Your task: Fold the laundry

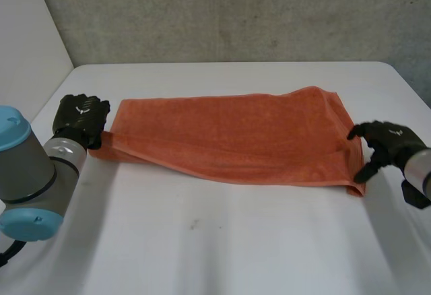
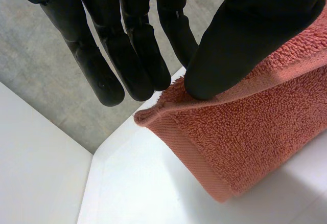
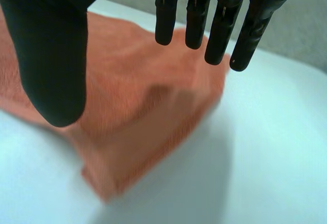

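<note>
The left arm (image 1: pixel 30 174) covers part of the table's (image 1: pixel 222 254) left edge; the right arm (image 1: pixel 421 170) is cut off just behind the right hand (image 1: pixel 387 141). The left hand's (image 2: pixel 255 35) thumb hides the spot where it meets the towel's (image 2: pixel 245 137) corner. Whether the right hand's fingertips (image 3: pixel 166 27) touch the towel's right end cannot be told.

We see the right hand (image 3: pixel 51 55) poised over the orange towel (image 3: pixel 143 111), its fingers (image 3: pixel 223 29) straight and spread well apart from the thumb, with nothing clasped between them. The thumb hangs over the towel's nearer side; we cannot tell whether it touches the cloth. The fingertips sit above the towel's far edge. The towel's corner lies on the white table (image 3: pixel 255 157), and beyond the towel stands a grey wall (image 3: pixel 306 29).
</note>
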